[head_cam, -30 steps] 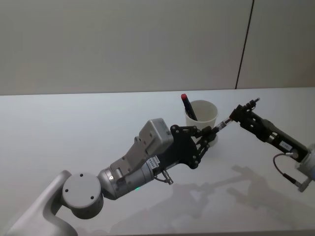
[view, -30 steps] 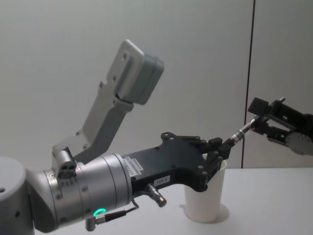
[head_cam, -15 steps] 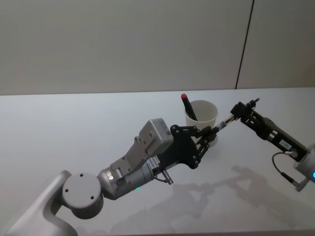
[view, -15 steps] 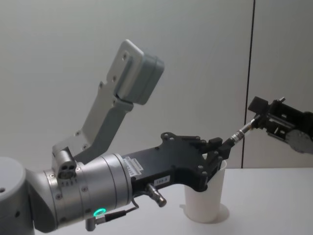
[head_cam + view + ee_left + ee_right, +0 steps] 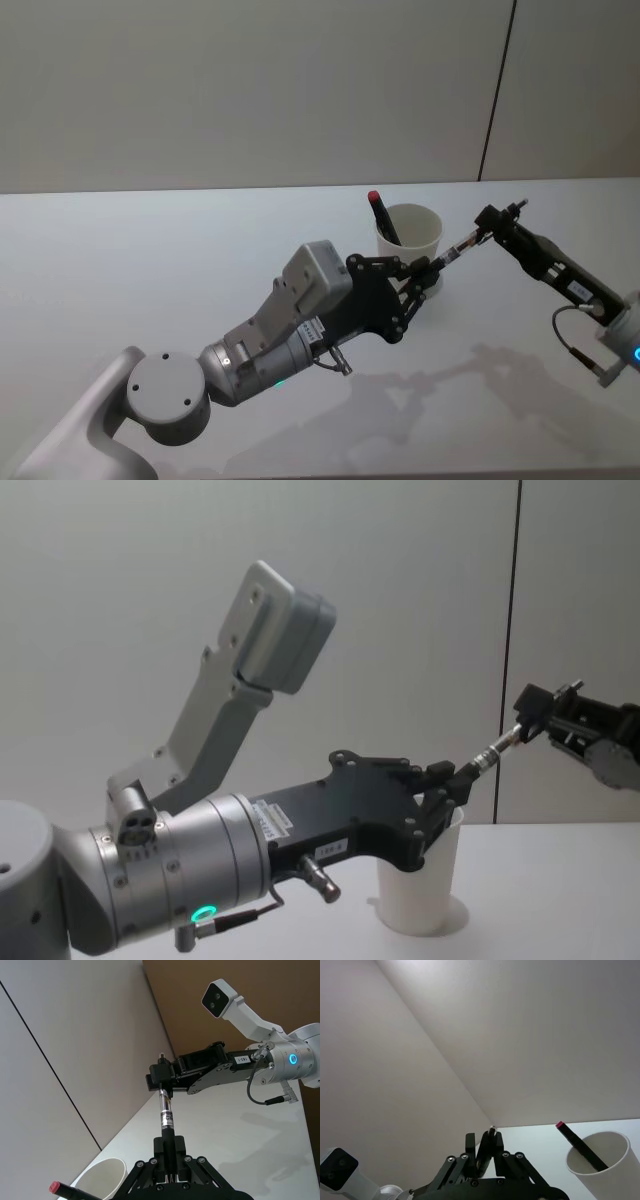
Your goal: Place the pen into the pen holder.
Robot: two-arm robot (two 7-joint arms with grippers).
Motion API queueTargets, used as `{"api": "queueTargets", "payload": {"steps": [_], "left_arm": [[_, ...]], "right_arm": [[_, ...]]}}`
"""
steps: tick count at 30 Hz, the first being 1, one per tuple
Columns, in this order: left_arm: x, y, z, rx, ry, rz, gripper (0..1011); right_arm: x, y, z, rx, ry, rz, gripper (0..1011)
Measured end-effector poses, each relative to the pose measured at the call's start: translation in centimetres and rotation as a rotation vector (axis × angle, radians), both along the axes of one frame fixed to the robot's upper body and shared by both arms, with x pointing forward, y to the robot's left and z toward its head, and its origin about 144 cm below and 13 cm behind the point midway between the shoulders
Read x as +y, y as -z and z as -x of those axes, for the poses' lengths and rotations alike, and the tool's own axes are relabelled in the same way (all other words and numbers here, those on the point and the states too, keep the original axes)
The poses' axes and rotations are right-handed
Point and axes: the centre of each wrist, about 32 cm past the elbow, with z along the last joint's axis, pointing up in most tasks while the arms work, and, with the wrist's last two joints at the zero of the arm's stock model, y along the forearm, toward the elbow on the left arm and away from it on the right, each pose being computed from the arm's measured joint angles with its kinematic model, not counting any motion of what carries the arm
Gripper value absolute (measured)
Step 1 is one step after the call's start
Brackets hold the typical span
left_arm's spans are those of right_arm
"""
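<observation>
Since a second ago the right gripper (image 5: 487, 217) has drawn slightly back toward the robot's right, though its tips are still at the far end of the pen (image 5: 455, 250); whether they grip that end or merely touch it cannot be told. Everything else has stayed where it was. On the white counter (image 5: 150, 260) the left arm reaches forward from the near left, its gripper (image 5: 432, 266) clamped narrow on the pen's near end, just beside the cup (image 5: 411, 235) on its near-right side. In the chest view the left gripper (image 5: 450, 780) sits level with the cup's (image 5: 425, 890) rim and hides part of it, while the pen (image 5: 488, 754) slants up and to the right to the right gripper (image 5: 522, 725), well above the counter. The left wrist view shows the pen (image 5: 166, 1115) as a dark barrel with a silver band, running straight between the two grippers. The cup stands upright toward the back of the counter, and a dark pen with a red cap (image 5: 383, 216) leans inside it against its far-left rim.
</observation>
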Motion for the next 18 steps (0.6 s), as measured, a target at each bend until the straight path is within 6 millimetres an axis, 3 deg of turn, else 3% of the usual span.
{"api": "queueTargets", "payload": {"steps": [1,4,9,18], "left_arm": [[0.00,0.00,0.00,0.000,0.000,0.000,134],[0.00,0.00,0.00,0.000,0.000,0.000,134],[0.00,0.00,0.00,0.000,0.000,0.000,134],[0.00,0.00,0.00,0.000,0.000,0.000,383]], "right_arm": [[0.00,0.00,-0.01,0.000,0.000,0.000,200],[0.03,-0.01,-0.04,-0.001,0.000,0.000,154],[0.02,-0.03,-0.11,-0.003,0.003,0.003,154],[-0.02,-0.04,-0.20,-0.003,0.010,0.008,151]]}}
